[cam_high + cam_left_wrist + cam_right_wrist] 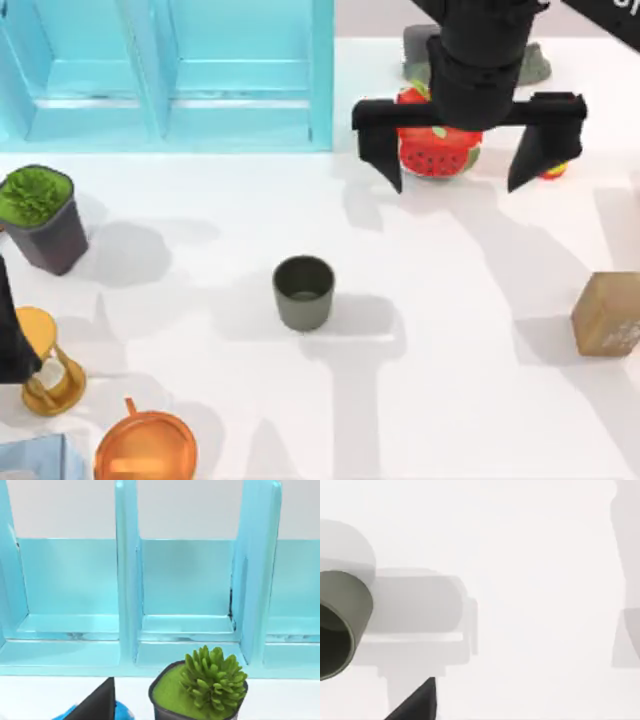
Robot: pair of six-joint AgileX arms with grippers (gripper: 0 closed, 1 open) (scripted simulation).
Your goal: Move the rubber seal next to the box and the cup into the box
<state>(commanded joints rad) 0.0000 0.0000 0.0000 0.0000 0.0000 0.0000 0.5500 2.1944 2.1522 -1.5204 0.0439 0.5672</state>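
Status for you: right gripper [455,165] spread empty above the table's far side, cup [303,291] upright mid-table outside the blue box [165,110], rubber seal [607,314] well apart at right edge; both moves outstanding, left arm parked at left.

Matt cup [303,291], glossy blue box [170,75]

The white table [450,400] bears the cup [303,292], rubber seal [607,314] and box [165,75].
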